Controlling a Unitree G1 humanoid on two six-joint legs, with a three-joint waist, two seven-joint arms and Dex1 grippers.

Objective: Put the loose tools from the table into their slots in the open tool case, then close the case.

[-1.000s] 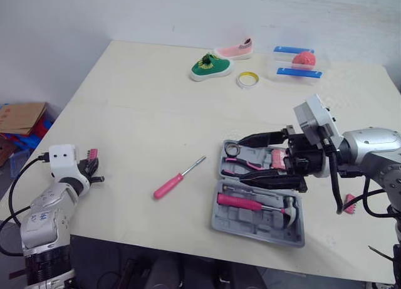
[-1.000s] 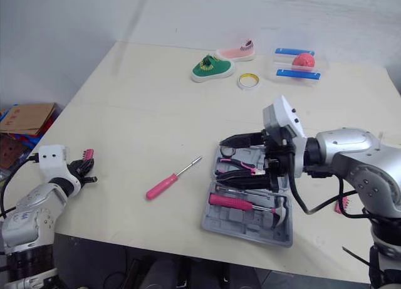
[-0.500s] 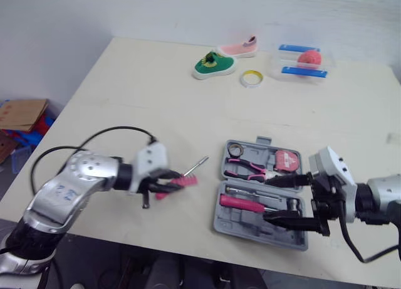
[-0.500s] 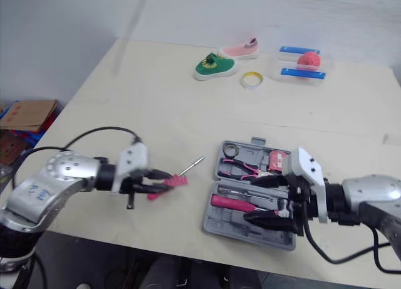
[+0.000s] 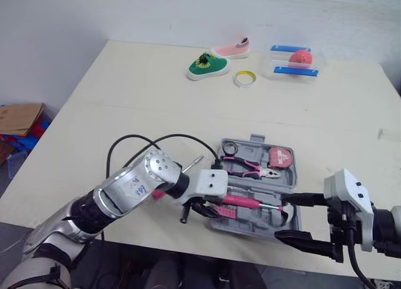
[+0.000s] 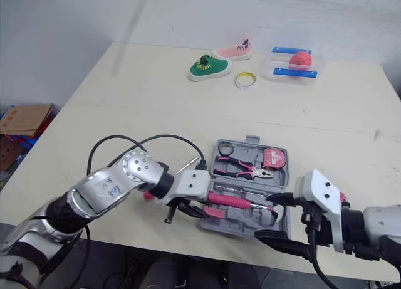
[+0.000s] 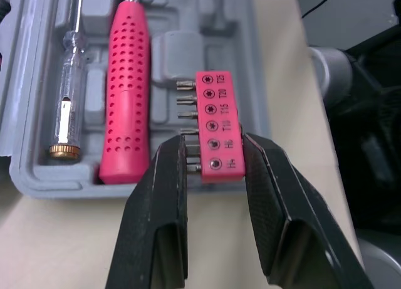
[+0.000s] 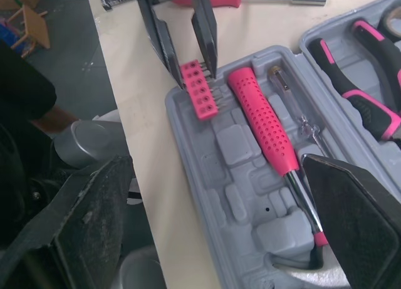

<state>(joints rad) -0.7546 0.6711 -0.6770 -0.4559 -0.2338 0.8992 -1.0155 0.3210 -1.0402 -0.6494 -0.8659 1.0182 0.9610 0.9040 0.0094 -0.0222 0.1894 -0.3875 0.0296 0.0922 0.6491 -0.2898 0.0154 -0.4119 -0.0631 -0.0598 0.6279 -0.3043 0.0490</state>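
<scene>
The grey tool case (image 5: 281, 217) lies open near the table's front edge. Pliers (image 5: 245, 166), a pink tape measure (image 5: 281, 157) and a pink-handled hammer (image 7: 128, 94) sit in its slots. My left gripper (image 7: 213, 157) is shut on a pink bit holder (image 7: 216, 123), held over the front-left corner of the case beside the hammer handle. The pink screwdriver (image 5: 196, 160) lies on the table left of the case, its handle mostly hidden behind my left arm. My right gripper (image 5: 291, 221) is open wide at the case's front right corner, holding nothing.
At the far side of the table are a green shoe (image 5: 203, 66), a pink shoe (image 5: 230, 49), a tape roll (image 5: 243, 79) and a clear box with a red ball (image 5: 294, 58). A black cable (image 5: 144, 138) loops over the table by my left arm.
My left gripper has carried the bit holder right, from beside the screwdriver to the case's front-left corner. My right gripper has drawn back from over the case towards the front right.
</scene>
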